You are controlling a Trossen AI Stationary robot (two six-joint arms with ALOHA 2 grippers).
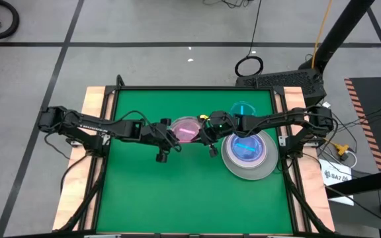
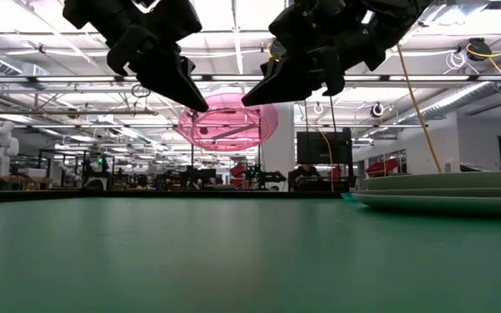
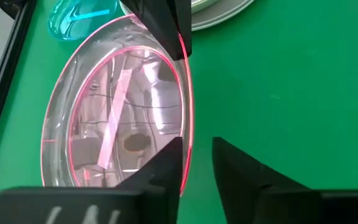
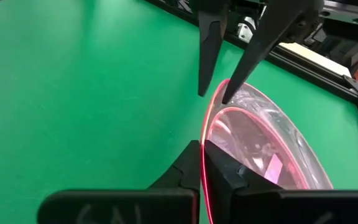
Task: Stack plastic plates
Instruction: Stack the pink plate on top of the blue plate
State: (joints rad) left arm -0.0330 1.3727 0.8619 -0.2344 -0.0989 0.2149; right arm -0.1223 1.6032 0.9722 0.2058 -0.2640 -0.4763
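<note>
A small translucent pink plate hangs in the air between my two grippers, tilted and clear of the green table. My right gripper comes from the table's right and is shut on its rim. My left gripper comes from the left and is open, its fingers standing on either side of the opposite rim. On the right, a stack of larger plates rests flat with a blue plate on top. Another blue plate lies on the table behind the stack. My right gripper pinches the pink plate's rim between its two fingers, coming nearly level from the table's right. The plate is lifted clear and tilted. My left gripper: its open fingers straddle the rim on the plate's left side; whether one touches it, I cannot tell.
The plate stack sits near the table's right edge, with the loose blue plate toward the far right. Wooden boards and a black frame border the green mat. The mat's near and left parts show bare green.
</note>
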